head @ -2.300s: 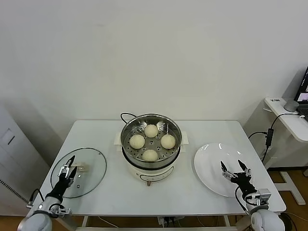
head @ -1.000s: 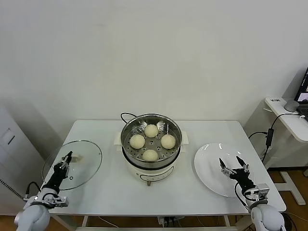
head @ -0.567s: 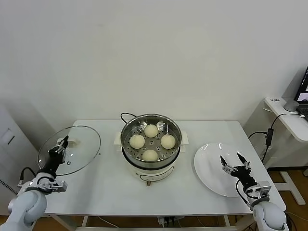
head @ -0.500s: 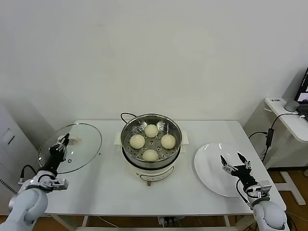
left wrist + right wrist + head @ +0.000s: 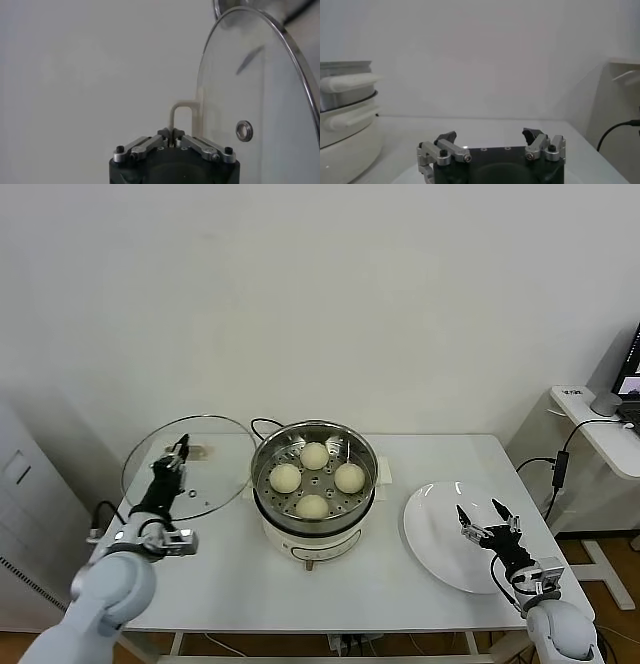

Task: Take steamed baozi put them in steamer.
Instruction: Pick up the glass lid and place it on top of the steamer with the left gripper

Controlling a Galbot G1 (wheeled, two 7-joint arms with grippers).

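A: While the four baozi sit in the steamer mid-table, how do they look?

B: Smooth, round, cream-white domes, spaced in a diamond on the perforated tray, inside a shiny steel pot on a white base.

A: And around it?

B: Left gripper is clamped on the cream handle of the lid, held tilted just left of the steamer. Right gripper hovers over the plate, fingers spread, holding nothing.

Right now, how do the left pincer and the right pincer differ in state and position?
The left pincer is shut on the glass lid's handle, holding the lid raised beside the steamer; the right pincer is open and empty, over the white plate. Both are off the table.
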